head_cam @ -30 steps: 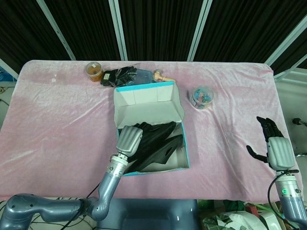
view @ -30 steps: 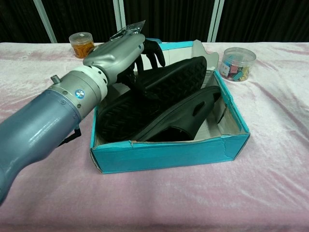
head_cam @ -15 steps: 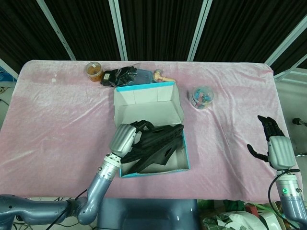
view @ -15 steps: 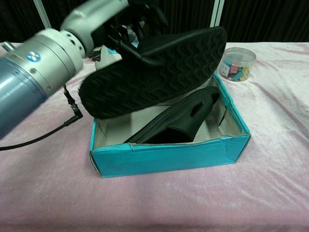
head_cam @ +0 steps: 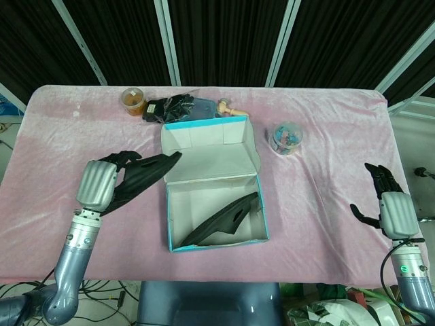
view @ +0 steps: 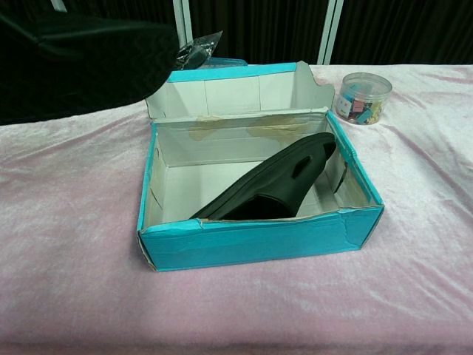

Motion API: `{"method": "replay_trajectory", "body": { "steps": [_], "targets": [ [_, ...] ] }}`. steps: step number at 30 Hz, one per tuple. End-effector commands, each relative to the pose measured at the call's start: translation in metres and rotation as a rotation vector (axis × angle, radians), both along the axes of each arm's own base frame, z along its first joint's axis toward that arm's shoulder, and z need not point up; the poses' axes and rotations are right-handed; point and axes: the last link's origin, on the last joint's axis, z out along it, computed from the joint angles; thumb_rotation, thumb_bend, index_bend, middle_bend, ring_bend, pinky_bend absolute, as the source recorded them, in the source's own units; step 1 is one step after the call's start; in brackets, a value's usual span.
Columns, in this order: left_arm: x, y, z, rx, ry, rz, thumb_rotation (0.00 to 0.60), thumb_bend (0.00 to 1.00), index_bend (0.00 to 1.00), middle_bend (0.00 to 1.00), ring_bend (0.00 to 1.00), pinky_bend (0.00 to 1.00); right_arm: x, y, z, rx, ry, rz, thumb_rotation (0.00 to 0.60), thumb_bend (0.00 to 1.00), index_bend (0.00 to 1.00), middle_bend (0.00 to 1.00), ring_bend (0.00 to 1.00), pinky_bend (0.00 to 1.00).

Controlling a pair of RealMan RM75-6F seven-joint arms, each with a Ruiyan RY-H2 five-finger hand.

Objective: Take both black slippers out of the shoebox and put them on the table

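Note:
My left hand (head_cam: 100, 182) holds one black slipper (head_cam: 144, 175) in the air over the table, left of the turquoise shoebox (head_cam: 262, 204); the slipper's toe points toward the box. In the chest view this lifted slipper (view: 74, 63) fills the upper left corner and hides the hand. The second black slipper (head_cam: 221, 221) lies tilted inside the box (view: 259, 240), leaning toward its right wall, also seen as the slipper (view: 273, 185) in the chest view. My right hand (head_cam: 386, 204) hovers far right near the table edge, fingers apart, holding nothing.
A clear tub of coloured clips (head_cam: 285, 138) stands right of the box. Behind the box lie an orange-filled jar (head_cam: 133, 101), a black bundle in a plastic bag (head_cam: 173, 107) and a small wooden figure (head_cam: 228, 107). A pink cloth (head_cam: 326, 176) covers the table.
My left hand has lifted one slipper out of the box and carried it leftward, clear of the box. The other slipper stays inside. The right hand has barely moved.

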Motion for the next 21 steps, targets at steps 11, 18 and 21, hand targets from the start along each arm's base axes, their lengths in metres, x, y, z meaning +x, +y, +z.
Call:
{"method": "replay_trajectory", "body": {
  "steps": [11,18,21],
  "targets": [
    [-0.086,0.043,-0.028,-0.009,0.436,0.372,0.6,0.15,0.33,0.42,0.41,0.56,-0.002,0.001,0.0,-0.001,-0.001,-0.003,0.6,0.2,0.09,0.1,0.07,0.24],
    [-0.089,0.048,-0.026,0.11,0.49,0.403,0.6,0.15,0.33,0.43,0.41,0.54,-0.004,0.004,0.001,-0.005,0.001,-0.012,0.6,0.2,0.09,0.1,0.07,0.24],
    [-0.091,0.051,-0.029,0.086,0.555,0.428,0.6,0.15,0.32,0.41,0.4,0.51,-0.003,0.004,0.001,-0.007,-0.001,-0.01,0.6,0.2,0.09,0.1,0.07,0.24]
  ]
}}
